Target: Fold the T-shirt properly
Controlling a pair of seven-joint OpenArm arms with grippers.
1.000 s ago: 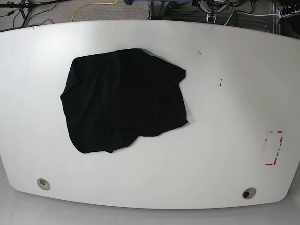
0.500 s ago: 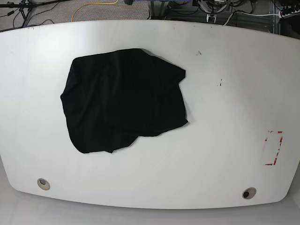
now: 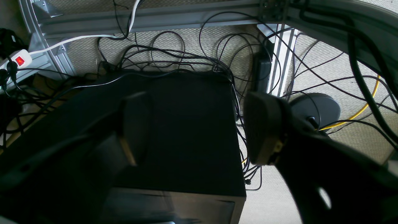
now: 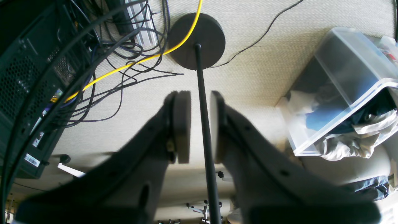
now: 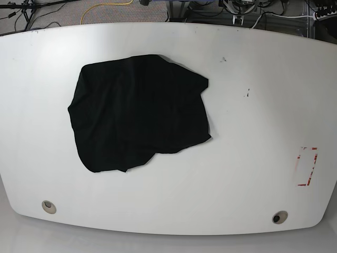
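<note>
White table (image 5: 253, 132) fills the base view, wide and bare apart from the T-shirt (image 5: 138, 112), which lies in a rumpled black heap on its left half, toward the far edge, with a red-marked rectangle (image 5: 307, 166) well apart at the near right; my left gripper shows small just past the far edge. From my left wrist I see only carpet, a tangle of cables (image 3: 174, 59) and a dark box (image 3: 186, 130) below me; my left gripper (image 3: 199, 130) has its fingers spread wide with nothing between them. From my right wrist I look down on carpet, a round black stand base (image 4: 196, 40) and a clear plastic bin (image 4: 342, 90); my right gripper (image 4: 200, 124) is nearly closed, its pads a narrow gap apart, holding nothing, though the stand's thin pole runs behind that gap. I judge the shirt light, limp and quick to bunch, so I would pinch it at an outer edge, near the far right corner or the near hem.
</note>
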